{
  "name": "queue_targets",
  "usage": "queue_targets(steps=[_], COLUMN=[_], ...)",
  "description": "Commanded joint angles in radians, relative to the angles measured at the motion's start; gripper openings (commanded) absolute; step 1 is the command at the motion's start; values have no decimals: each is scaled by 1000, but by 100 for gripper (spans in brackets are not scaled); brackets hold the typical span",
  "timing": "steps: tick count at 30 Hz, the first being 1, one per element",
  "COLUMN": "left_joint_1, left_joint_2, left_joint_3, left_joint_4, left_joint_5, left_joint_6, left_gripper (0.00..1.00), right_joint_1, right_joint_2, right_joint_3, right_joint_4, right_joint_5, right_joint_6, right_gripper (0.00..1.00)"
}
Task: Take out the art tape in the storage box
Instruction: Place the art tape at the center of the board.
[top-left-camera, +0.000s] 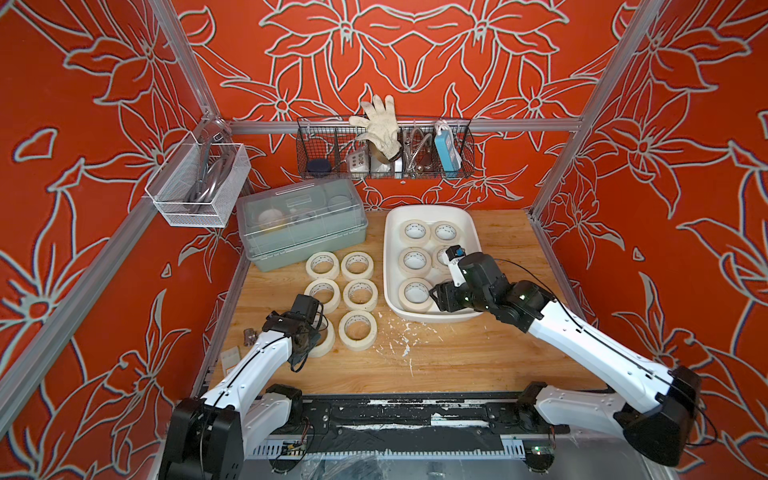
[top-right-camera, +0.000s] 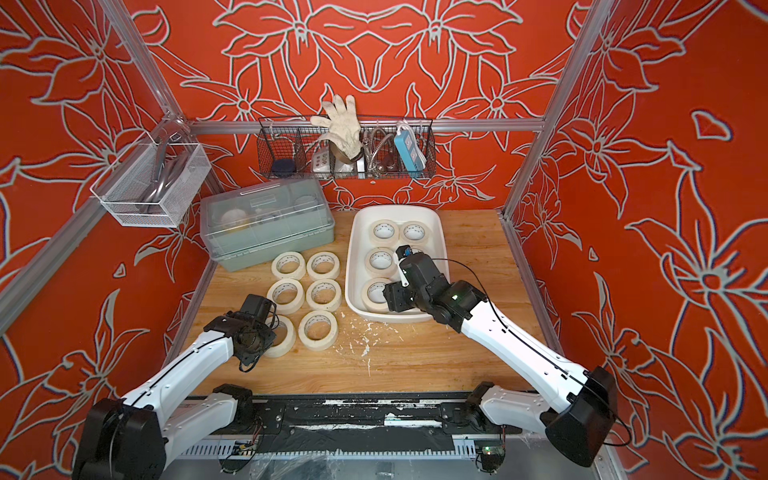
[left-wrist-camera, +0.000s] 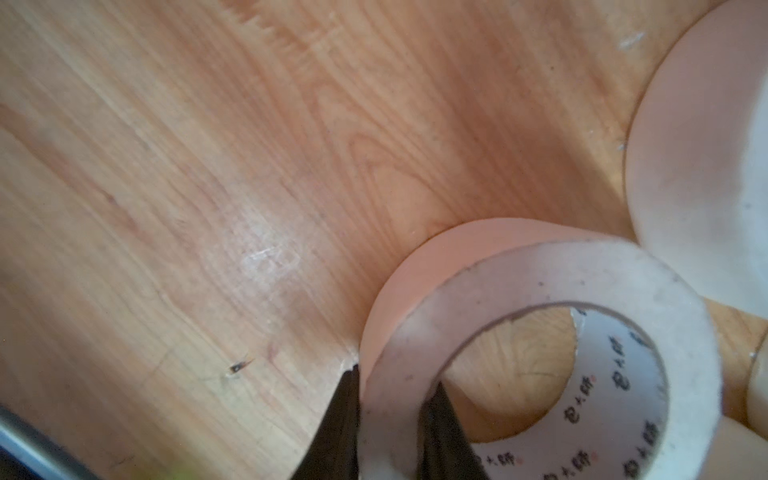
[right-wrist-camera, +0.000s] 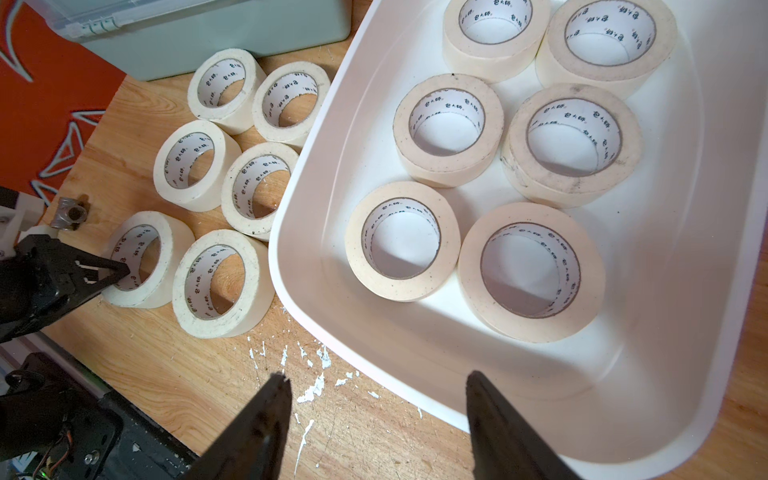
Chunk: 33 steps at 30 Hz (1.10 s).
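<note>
Gripping: left gripper pinches the wall of one roll, one finger in the core and one outside; the roll lies flat on the table.
Free hand: right gripper, jaws apart and nothing between them, hangs over the near end of the box.
Tape in box: six rolls lie just ahead of the right gripper, flat, holes up.
Tape out: six by the left gripper, counting the pinched one.
Handling: probably light, stiff rings; the papery sides should grip well and are not fragile.
Hold: one wall, a finger down the core, on a side clear of neighbours and the box wall.
</note>
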Motion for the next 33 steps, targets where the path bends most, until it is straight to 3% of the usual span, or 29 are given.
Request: queue_targets(steps=[1,14,19,25,31,33], left_joint_1=[-33,-66,-67,-67,-67,-67], left_joint_2=[46,224,287,365,413,426], left_joint_3=[67,225,252,303,332,342], left_joint_4=[-47,-107,-130,-193,-215,-222], left_joint_5=[-33,-115,-123,-144,-176,-174], left_joint_6=[52,112,119,138,129,128], left_gripper=[82,80,74,51,39,28], right_joint_1=[22,129,152,173,185,187], right_joint_2=[-31,-38,-34,-28,-29,-30], right_joint_3=[-10,-16,-9,-9,-17,-19], right_joint_4=[7,19,26,32,39,39], right_joint_5=[23,49,59,66,68,69], right_joint_6=[28,70,71,71,76,76], right_gripper=[6,6,6,6,8,9])
